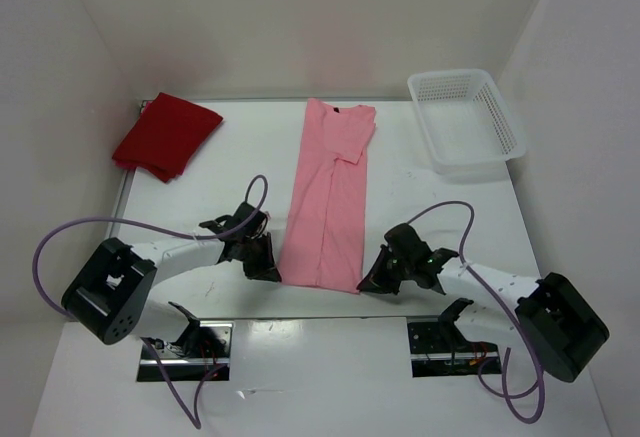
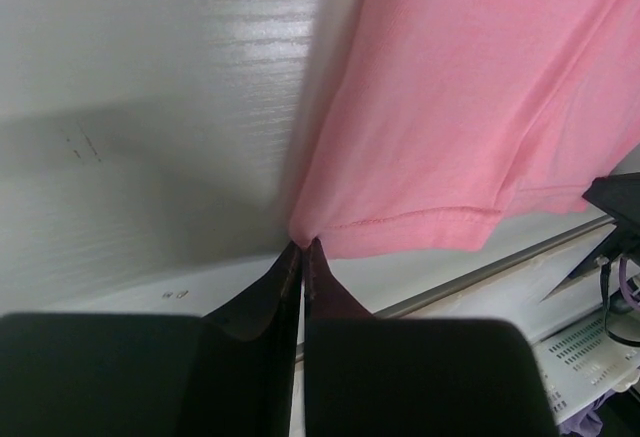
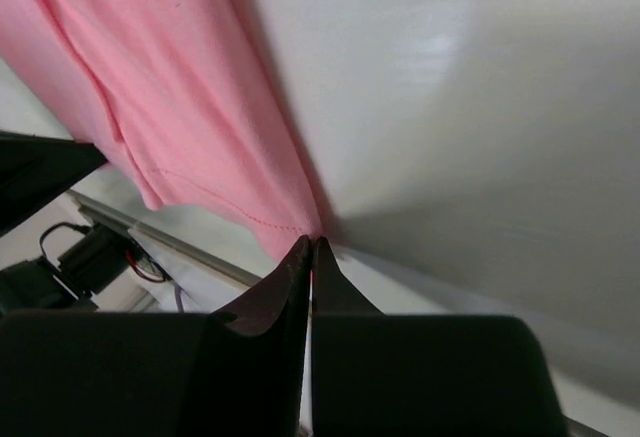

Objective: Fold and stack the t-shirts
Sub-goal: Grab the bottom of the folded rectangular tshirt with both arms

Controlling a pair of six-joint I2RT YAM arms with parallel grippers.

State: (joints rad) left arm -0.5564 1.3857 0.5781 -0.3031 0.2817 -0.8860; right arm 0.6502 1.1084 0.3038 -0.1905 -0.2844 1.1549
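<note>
Left pincer [image 1: 268, 271] clamps the near left hem corner of the light pink t-shirt [image 1: 330, 197], and right pincer [image 1: 368, 284] clamps the near right corner. The shirt lies folded lengthwise down the middle of the counter [image 1: 450, 217]. The dark red t-shirt [image 1: 165, 137] sits folded at the far left corner.

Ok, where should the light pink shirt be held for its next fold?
By the two near hem corners, coming in from the arms' side. The light pink shirt lies flat as a long narrow strip, collar at the far end, hem nearest. The left gripper and right gripper are shut on those corners.
</note>
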